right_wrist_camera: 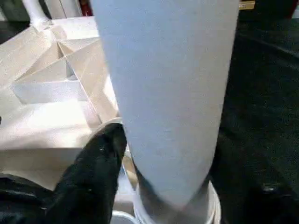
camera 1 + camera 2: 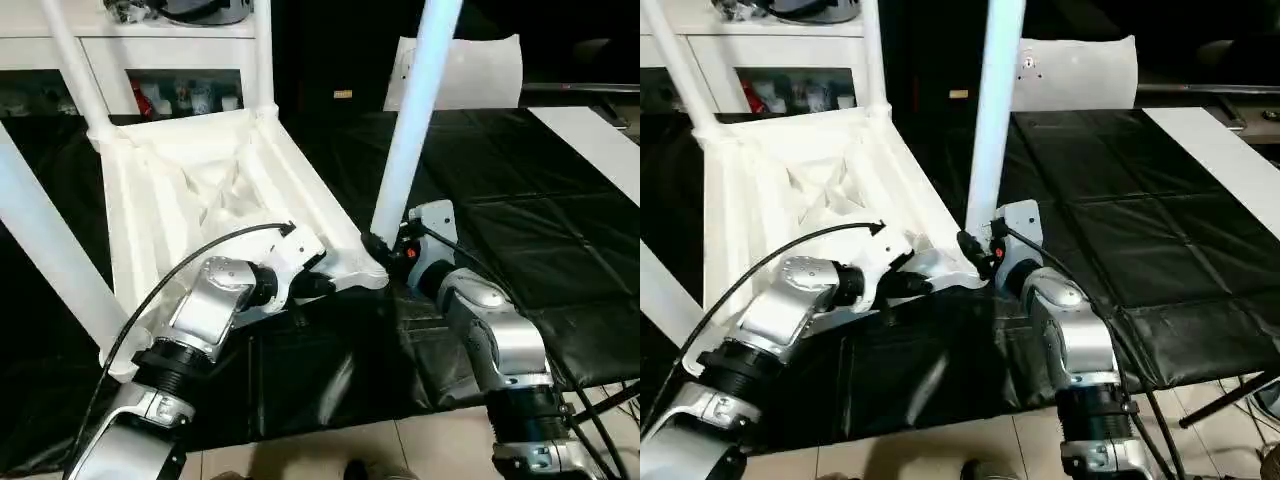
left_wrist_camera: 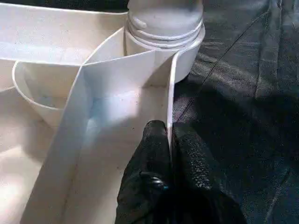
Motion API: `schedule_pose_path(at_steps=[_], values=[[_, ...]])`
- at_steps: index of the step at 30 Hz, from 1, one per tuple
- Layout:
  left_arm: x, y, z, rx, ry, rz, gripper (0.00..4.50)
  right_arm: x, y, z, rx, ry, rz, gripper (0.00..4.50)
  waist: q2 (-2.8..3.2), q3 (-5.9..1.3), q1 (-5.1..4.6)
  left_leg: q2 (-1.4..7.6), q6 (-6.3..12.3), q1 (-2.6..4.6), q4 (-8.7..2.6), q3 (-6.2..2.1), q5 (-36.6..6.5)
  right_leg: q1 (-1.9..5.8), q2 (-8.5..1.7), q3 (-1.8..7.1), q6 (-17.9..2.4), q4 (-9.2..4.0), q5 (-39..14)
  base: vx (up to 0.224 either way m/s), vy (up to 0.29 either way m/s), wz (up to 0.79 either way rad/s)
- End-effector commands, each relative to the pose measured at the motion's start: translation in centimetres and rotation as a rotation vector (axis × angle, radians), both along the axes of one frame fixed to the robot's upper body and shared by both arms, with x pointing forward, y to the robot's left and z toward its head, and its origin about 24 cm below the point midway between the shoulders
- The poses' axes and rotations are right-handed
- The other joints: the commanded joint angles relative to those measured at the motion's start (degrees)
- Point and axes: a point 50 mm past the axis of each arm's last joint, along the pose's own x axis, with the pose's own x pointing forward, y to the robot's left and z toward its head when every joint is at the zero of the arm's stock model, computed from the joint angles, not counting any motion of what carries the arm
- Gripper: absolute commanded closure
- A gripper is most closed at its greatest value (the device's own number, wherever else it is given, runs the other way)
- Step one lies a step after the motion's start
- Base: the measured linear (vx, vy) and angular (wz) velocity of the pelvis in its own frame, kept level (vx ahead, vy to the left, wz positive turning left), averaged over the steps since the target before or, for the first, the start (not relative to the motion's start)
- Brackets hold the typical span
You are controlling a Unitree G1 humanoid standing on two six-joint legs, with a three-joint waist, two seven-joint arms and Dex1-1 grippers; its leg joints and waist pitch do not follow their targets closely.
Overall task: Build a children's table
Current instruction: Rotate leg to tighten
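Your left gripper (image 3: 169, 140) was clamped on the rim of the upturned tabletop (image 2: 200, 200), near its front corner. Your right gripper (image 2: 385, 248) sat around the base of the leg (image 2: 410, 120) standing in that corner's socket; grip undeterminable. The tabletop lay on the black mat (image 2: 520, 240), at its left side.

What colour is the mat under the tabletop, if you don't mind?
The mat is black, clearest in the left eye view.

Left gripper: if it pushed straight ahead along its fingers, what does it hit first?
Probably the corner socket holding the leg. The left gripper is pinched shut on the tabletop's rim, which runs straight to that socket; depth is unclear.
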Motion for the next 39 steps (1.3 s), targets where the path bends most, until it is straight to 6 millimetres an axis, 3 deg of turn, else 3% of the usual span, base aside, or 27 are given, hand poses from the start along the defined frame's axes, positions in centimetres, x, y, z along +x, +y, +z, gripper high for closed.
schedule_pose_path(at_steps=[1,4,9,11,13,14,16,20,22,28,33,35,39], values=[[0.0,-2.8,2.2,-0.117,-0.105,-0.069,4.50,-1.6,4.6,0.0,0.098,0.016,0.236,1.37,0.04,-3.47,0.17,3.44,1.11,0.19,-4.95,-1.78,-18.1,2.03,-4.20,3.24,-7.1,-3.70,-24.3,0.000,0.000,0.00],[-0.1,-2.1,2.1,-0.100,-0.109,-0.087,4.50,-1.7,3.9,0.0,0.088,-0.003,0.234,1.13,0.16,-3.66,0.62,3.38,1.85,0.22,-4.80,-1.28,-16.2,2.13,-4.14,3.58,-8.8,-3.38,-21.8,0.000,0.000,0.00],[-0.4,0.1,1.8,-0.035,-0.125,-0.178,4.50,-2.0,0.8,0.3,0.064,-0.060,0.289,0.71,-0.26,-3.77,1.35,3.05,3.21,-0.18,-4.32,-0.95,-14.2,2.16,-4.21,3.88,-7.8,-3.28,-24.0,0.000,0.000,0.00],[-0.6,1.2,1.7,-0.028,-0.128,-0.229,4.50,-2.3,-0.6,0.4,0.025,-0.072,0.352,0.57,-0.40,-4.12,1.83,3.15,3.44,-0.15,-4.12,-0.91,-12.2,2.27,-4.20,3.85,-7.8,-2.97,-22.8,0.000,0.000,0.00],[-0.6,1.8,1.7,-0.013,-0.137,-0.269,4.50,-2.4,-1.4,0.5,0.004,-0.077,0.401,0.45,-0.43,-4.00,2.15,3.08,3.98,-0.22,-4.05,-0.78,-11.7,2.15,-3.96,3.91,-7.8,-2.85,-22.5,0.000,0.000,0.00],[-0.7,2.4,1.7,0.007,-0.131,-0.315,4.50,-2.6,-2.1,0.6,-0.016,-0.073,0.456,0.30,-0.73,-4.19,2.26,3.15,3.94,-0.27,-3.95,-0.73,-11.1,2.24,-3.97,3.93,-8.2,-2.52,-21.6,0.000,0.000,0.00],[-0.8,2.9,1.7,0.020,-0.119,-0.370,4.50,-2.9,-2.8,0.6,-0.042,-0.064,0.515,0.17,-0.76,-4.29,2.58,3.30,4.30,-0.23,-3.93,-0.72,-9.9,2.29,-3.90,3.95,-9.2,-2.03,-19.4,0.000,0.000,0.00],[-0.6,3.4,2.1,0.003,-0.119,-0.432,4.50,-3.3,-3.8,0.7,-0.057,-0.051,0.617,0.17,-0.75,-4.31,3.02,3.51,4.56,0.01,-3.86,-0.59,-9.6,2.15,-3.90,4.02,-10.3,-1.76,-17.7,0.000,0.000,0.00],[-0.6,3.8,2.3,0.005,-0.094,-0.490,4.50,-3.4,-4.3,0.7,-0.053,-0.049,0.669,0.17,-0.78,-4.28,3.73,3.65,3.83,0.46,-3.88,-0.48,-10.3,1.94,-4.07,4.17,-11.0,-1.71,-18.0,0.000,0.000,0.00],[-0.6,4.4,2.2,0.053,-0.059,-0.621,4.50,-3.2,-5.1,1.0,-0.037,-0.043,0.786,0.17,-0.65,-4.23,4.53,3.68,3.31,0.49,-3.85,-0.37,-10.7,1.93,-4.10,4.24,-11.4,-1.66,-17.7,0.000,0.000,0.00],[-0.7,4.3,2.3,0.070,-0.028,-0.723,4.50,-2.9,-5.5,1.0,-0.051,-0.017,0.881,0.50,-0.77,-4.33,5.38,3.90,3.21,0.53,-3.76,-0.22,-9.8,1.89,-4.12,4.22,-12.1,-1.33,-16.8,0.000,0.000,0.00],[-0.8,4.2,2.4,0.069,-0.022,-0.744,4.50,-2.9,-5.5,1.0,-0.056,-0.011,0.900,0.93,-0.83,-4.38,5.72,3.96,3.31,0.50,-3.70,-0.14,-9.2,1.90,-4.11,4.28,-12.4,-1.12,-15.9,0.000,0.000,0.00],[-0.8,3.9,2.4,0.073,-0.017,-0.774,4.50,-2.8,-5.4,1.0,-0.050,0.006,0.951,1.06,-1.15,-4.51,6.51,3.96,3.79,0.37,-3.59,-0.05,-7.7,2.01,-4.13,4.27,-12.7,-0.74,-14.6,0.000,0.000,0.00]])
